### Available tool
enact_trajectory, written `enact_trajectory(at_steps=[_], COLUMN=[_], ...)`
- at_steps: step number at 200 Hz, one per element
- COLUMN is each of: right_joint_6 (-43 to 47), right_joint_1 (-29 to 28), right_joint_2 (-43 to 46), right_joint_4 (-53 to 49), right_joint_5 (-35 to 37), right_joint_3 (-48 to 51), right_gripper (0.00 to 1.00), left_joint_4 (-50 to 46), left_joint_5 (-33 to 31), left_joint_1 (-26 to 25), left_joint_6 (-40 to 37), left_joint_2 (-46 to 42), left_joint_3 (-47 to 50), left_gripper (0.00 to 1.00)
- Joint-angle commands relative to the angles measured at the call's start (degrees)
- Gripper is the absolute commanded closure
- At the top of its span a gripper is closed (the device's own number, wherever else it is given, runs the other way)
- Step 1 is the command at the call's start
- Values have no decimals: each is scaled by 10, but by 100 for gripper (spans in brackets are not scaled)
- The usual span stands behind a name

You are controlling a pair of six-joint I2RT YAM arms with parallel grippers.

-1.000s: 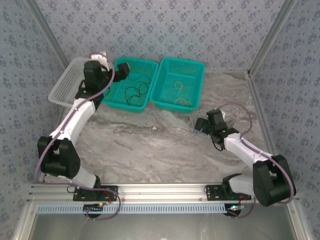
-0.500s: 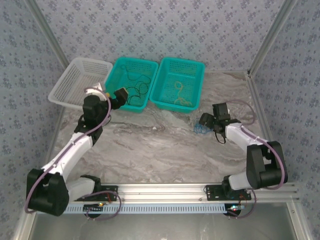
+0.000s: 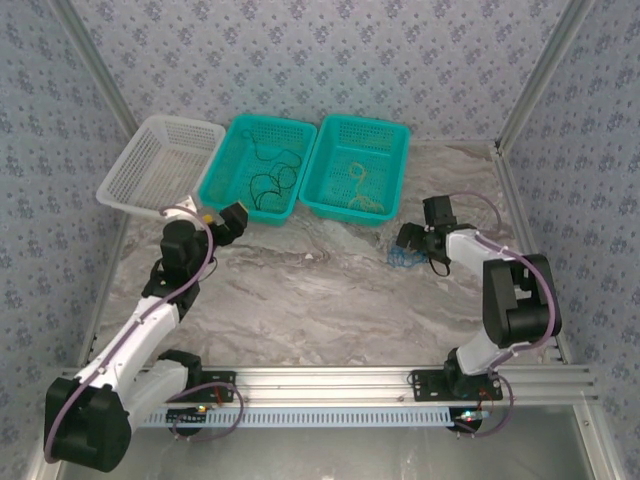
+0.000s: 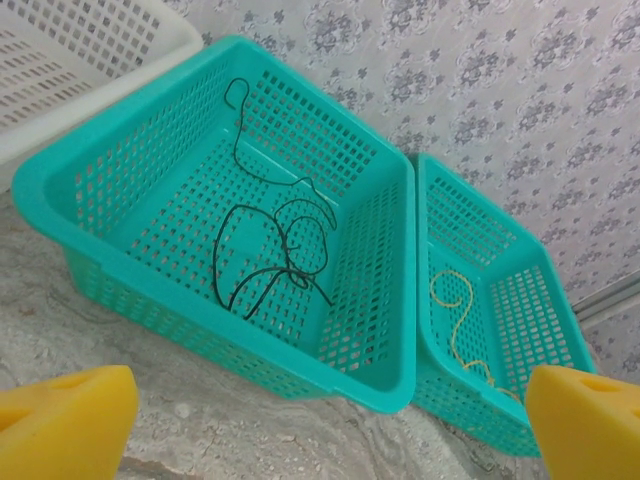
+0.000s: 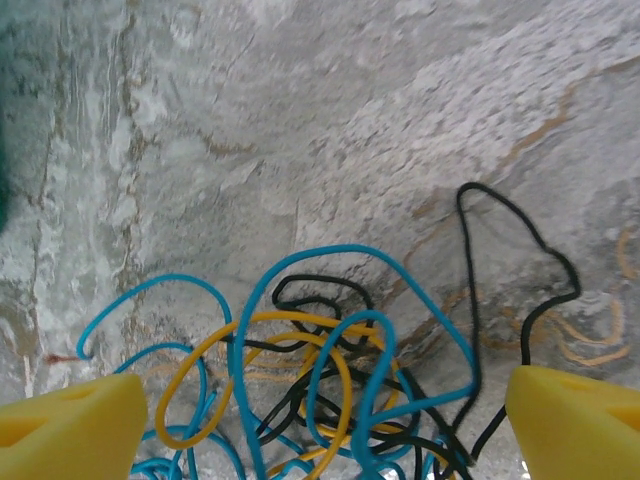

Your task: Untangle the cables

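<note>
Hovering low over the grey-veined marble tabletop point(image 3: 300, 290), the right gripper point(image 3: 409, 245) stands with its yellow foam pads spread wide and holds nothing. The tangle of thin blue, black and yellow cables point(image 3: 399, 259) lies on the table just at its 6 o'clock in the overhead view, touching or nearly touching the fingertips; which one cannot be told there. From the right wrist view the right gripper point(image 5: 322, 425) straddles the clump: the tangle of thin blue, black and yellow cables point(image 5: 330, 385) sits between the two pads, its blue loops reaching toward 12 o'clock and one loose black strand curling out toward 2 o'clock across the bare tabletop point(image 5: 300, 120). The left gripper point(image 3: 232, 220) is also spread wide and empty, raised near the table's 10 o'clock side. Seen from the left wrist, the left gripper point(image 4: 325, 425) faces the left teal plastic mesh basket point(image 4: 210, 290), where a loose black cable point(image 4: 275, 250) lies. At its 3 o'clock the right teal plastic mesh basket point(image 4: 470, 230) holds a single yellow cable point(image 4: 455, 310). A white plastic mesh basket point(image 4: 60, 50) stands at 10 o'clock.
</note>
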State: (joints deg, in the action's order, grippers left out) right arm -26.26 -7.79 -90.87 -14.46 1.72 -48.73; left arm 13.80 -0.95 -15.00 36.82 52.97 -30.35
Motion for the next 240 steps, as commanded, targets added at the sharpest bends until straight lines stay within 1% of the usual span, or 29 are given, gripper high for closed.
enact_trajectory(at_steps=[1,28,43,51,56,61,69,84,90,116,136,150,166,207,240], right_joint_6=[47,68,70,69,66,63,61,64,66,74,82,86,101,109,133], right_joint_1=[3,1,-4,-3,-4,-4,-3,-6,-8,-15,-25,-35,-51,-104,-156], right_joint_2=[-19,-43,-48,-49,-52,-55,-59,-67,-68,-63,-49,-38,-20,48,87], right_joint_4=[-37,-59,-62,-61,-64,-67,-71,-75,-76,-71,-71,-78,-90,-54,-1], right_joint_5=[-34,-42,-30,-24,-17,-10,-7,-9,-9,-18,-45,-62,-85,-138,-156], right_joint_3=[-28,-46,-51,-51,-53,-55,-59,-66,-67,-63,-57,-53,-43,7,36], right_gripper=[6,6,9,15,23,28,32,35,38,62,81,90,94,95,95], left_joint_4=[-8,8,13,15,14,15,14,12,10,7,10,11,12,41,52], left_joint_5=[-7,-15,-15,-14,-13,-11,-8,-2,-1,9,25,40,57,120,195], left_joint_1=[2,2,2,2,2,2,2,2,2,2,2,2,1,-2,-19], left_joint_6=[5,9,9,9,8,9,8,7,6,4,4,6,11,25,-11], left_joint_2=[-13,-10,-5,-2,-1,1,5,10,11,16,22,32,44,87,126], left_joint_3=[8,10,8,7,6,5,3,-1,-2,-7,-7,-9,-12,-20,-41], left_gripper=[1,1,1,1,1,1,1,1,1,1,1,1,1,1,1])
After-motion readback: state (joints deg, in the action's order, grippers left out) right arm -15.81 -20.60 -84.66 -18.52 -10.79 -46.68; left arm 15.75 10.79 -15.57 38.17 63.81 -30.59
